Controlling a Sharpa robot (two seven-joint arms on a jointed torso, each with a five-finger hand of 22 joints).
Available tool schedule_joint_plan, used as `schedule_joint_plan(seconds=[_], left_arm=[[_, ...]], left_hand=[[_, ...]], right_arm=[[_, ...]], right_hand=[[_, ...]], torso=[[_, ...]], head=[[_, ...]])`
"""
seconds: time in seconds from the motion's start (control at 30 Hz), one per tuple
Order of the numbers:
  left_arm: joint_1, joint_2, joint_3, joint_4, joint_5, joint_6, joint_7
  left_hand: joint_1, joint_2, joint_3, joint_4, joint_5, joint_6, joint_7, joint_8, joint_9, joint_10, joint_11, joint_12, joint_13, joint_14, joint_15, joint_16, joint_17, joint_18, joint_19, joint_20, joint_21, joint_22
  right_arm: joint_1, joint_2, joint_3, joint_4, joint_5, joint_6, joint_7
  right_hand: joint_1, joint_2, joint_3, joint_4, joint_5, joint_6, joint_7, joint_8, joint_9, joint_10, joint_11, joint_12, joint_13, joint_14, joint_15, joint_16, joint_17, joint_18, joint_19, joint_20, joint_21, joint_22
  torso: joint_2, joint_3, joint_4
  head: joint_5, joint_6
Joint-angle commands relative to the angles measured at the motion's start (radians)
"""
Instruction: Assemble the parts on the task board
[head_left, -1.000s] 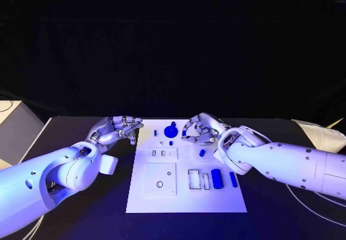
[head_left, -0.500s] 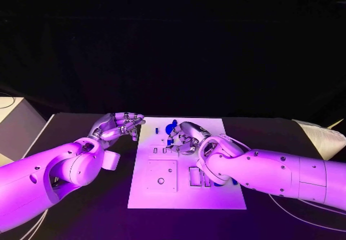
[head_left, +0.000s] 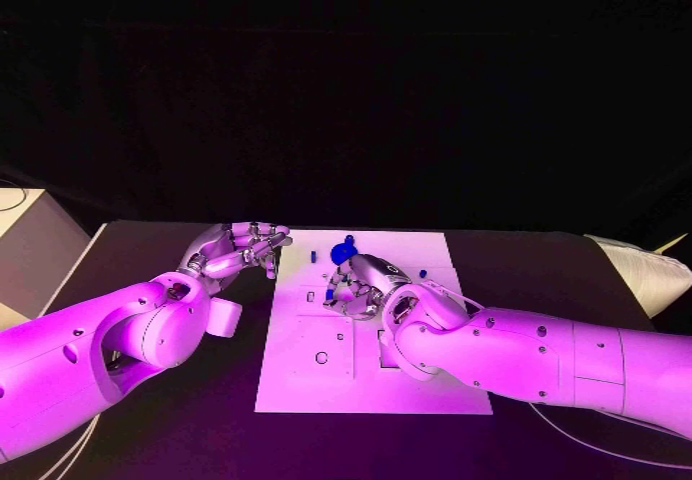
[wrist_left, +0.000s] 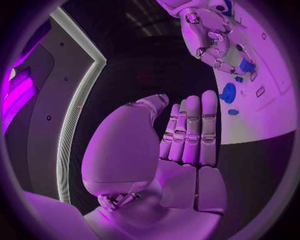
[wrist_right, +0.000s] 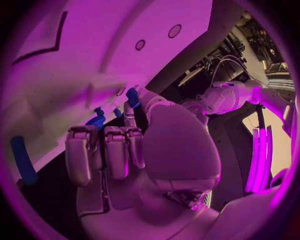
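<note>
The task board (head_left: 372, 385), a white plate with rectangular recesses, lies at mid-table. The right hand (head_left: 361, 288) is over its far half, fingers curled down; it grips a small blue part (wrist_right: 132, 97) at its fingertips. A round blue part (head_left: 343, 254) sits beyond it. The right forearm hides the board's near-right recesses. The left hand (head_left: 231, 255) hovers off the board's left edge, fingers curled, holding nothing.

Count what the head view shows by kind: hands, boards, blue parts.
Hands: 2, left hand and right hand
Task board: 1
Blue parts: at least 3, round part, peg, small part by the right hand; the arm may hide more
Total: at least 6
</note>
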Motion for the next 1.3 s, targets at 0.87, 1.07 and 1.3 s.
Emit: schedule_joint_plan(seconds=[0.87,1.07,1.3], left_arm=[[-0.001,-0.004,0.001,0.003,0.004,0.020,0.003],[-0.001,-0.005,0.001,0.003,0.004,0.020,0.003],[-0.001,-0.006,0.001,0.003,0.004,0.020,0.003]], left_hand=[[-0.007,-0.001,0.004,0.000,-0.004,-0.006,0.001,-0.002,0.002,-0.005,-0.001,0.004,0.002,-0.007,0.000,0.006,-0.002,0.006,-0.009,-0.002,0.006,0.001],[-0.007,-0.001,0.004,0.000,-0.004,-0.006,0.001,-0.002,0.002,-0.005,-0.001,0.004,0.002,-0.007,0.000,0.006,-0.002,0.006,-0.009,-0.002,0.006,0.001],[-0.007,-0.001,0.004,0.000,-0.004,-0.006,0.001,-0.002,0.002,-0.005,-0.001,0.004,0.002,-0.007,0.000,0.006,-0.002,0.006,-0.009,-0.002,0.006,0.001]], right_arm=[[-0.014,0.004,-0.001,-0.034,-0.079,-0.002,-0.028],[-0.015,0.005,-0.001,-0.040,-0.080,-0.002,-0.029],[-0.015,0.008,-0.001,-0.045,-0.082,0.009,-0.033]], right_hand=[[-0.001,-0.002,0.003,-0.005,0.010,-0.010,0.002,0.003,0.001,0.067,0.001,0.003,0.228,0.104,0.007,0.004,0.263,-0.011,0.076,0.001,0.001,0.196],[-0.003,-0.003,0.003,-0.005,0.010,-0.010,0.002,0.003,0.000,0.066,0.001,0.002,0.228,0.104,0.008,0.004,0.263,-0.011,0.076,0.001,0.001,0.196],[-0.007,-0.006,0.001,-0.003,0.010,-0.012,0.004,0.003,0.000,0.064,0.003,0.000,0.226,0.104,0.010,0.004,0.263,-0.010,0.075,0.003,-0.001,0.194]], torso=[[0.000,0.0003,-0.0013],[0.001,0.0005,-0.0008],[0.000,0.0000,-0.0012]], head=[[0.007,-0.010],[0.007,-0.009],[0.007,-0.010]])
